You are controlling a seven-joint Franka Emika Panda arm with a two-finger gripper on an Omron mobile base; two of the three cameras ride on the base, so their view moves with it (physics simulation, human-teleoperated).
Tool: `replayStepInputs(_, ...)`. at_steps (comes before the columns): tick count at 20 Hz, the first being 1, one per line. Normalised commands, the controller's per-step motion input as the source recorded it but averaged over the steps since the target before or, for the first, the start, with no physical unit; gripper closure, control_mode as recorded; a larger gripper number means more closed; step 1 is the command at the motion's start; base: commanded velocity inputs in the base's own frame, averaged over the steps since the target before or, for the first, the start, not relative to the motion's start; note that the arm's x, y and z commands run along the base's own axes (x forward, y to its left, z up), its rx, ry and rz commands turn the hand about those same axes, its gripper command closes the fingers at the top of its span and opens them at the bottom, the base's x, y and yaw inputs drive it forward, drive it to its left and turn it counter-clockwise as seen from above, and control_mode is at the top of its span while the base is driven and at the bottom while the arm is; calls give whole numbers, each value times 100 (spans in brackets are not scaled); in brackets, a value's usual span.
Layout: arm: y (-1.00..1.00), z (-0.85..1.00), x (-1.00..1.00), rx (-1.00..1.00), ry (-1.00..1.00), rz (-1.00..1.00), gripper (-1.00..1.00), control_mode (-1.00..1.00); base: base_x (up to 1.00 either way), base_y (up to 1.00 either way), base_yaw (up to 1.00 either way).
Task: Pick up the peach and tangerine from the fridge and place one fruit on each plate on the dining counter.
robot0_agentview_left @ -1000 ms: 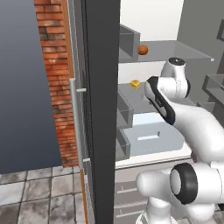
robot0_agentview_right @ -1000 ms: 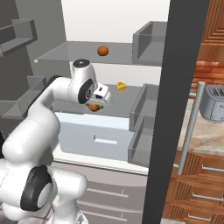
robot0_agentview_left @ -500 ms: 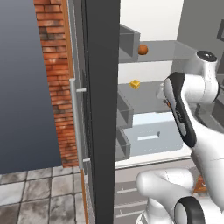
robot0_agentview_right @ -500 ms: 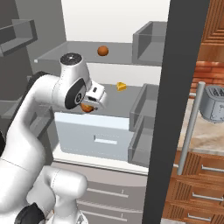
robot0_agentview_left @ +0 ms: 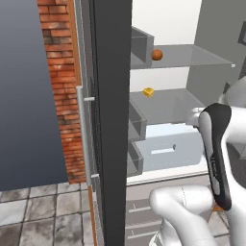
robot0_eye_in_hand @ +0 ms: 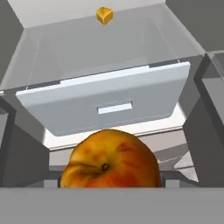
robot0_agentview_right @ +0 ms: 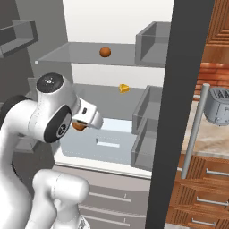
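Observation:
The fridge (robot0_agentview_left: 113, 120) stands open, its white inside and grey shelves in front of me. My gripper (robot0_agentview_right: 82, 124) is shut on the peach (robot0_eye_in_hand: 111, 162), a red-orange fruit with a stem dimple that fills the lower hand view; in the right base view the peach (robot0_agentview_right: 77, 127) peeks out under the hand. I hold it in front of the pale drawer (robot0_eye_in_hand: 109, 105), outside the shelves. The tangerine (robot0_agentview_left: 156, 54), small, round and orange, rests on the upper glass shelf, and in the right base view the tangerine (robot0_agentview_right: 105, 52) sits well above the hand. The plates and the dining counter are out of view.
A yellow wedge (robot0_agentview_right: 124, 88) lies on the middle shelf. Grey door bins (robot0_agentview_right: 145, 129) jut out on the right door, whose dark edge (robot0_agentview_right: 179, 112) stands close to the hand. A toaster (robot0_agentview_right: 219, 105) sits on a counter beyond it. A brick wall (robot0_agentview_left: 60, 72) lies left.
The arm has drawn back from the middle shelf with the peach in its grip, lowering it to drawer height. The tangerine and wedge have not moved.

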Motion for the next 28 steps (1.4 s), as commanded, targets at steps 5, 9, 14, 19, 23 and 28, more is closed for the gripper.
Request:
replayStepInputs(5,2,-27,-87,-7,-18,13,100,-100,0,0,0)
replayStepInputs(9,15,-26,-83,-10,-20,20,100,-100,0,0,0)
replayStepInputs(14,13,-14,-27,-6,-4,8,100,100,-46,11,10)
replayStepInputs(19,0,0,0,0,0,0,100,100,-100,4,9)
replayStepInputs(23,0,0,0,0,0,0,100,100,-100,0,1)
replayStepInputs(28,0,0,0,0,0,0,100,100,-100,-7,0)
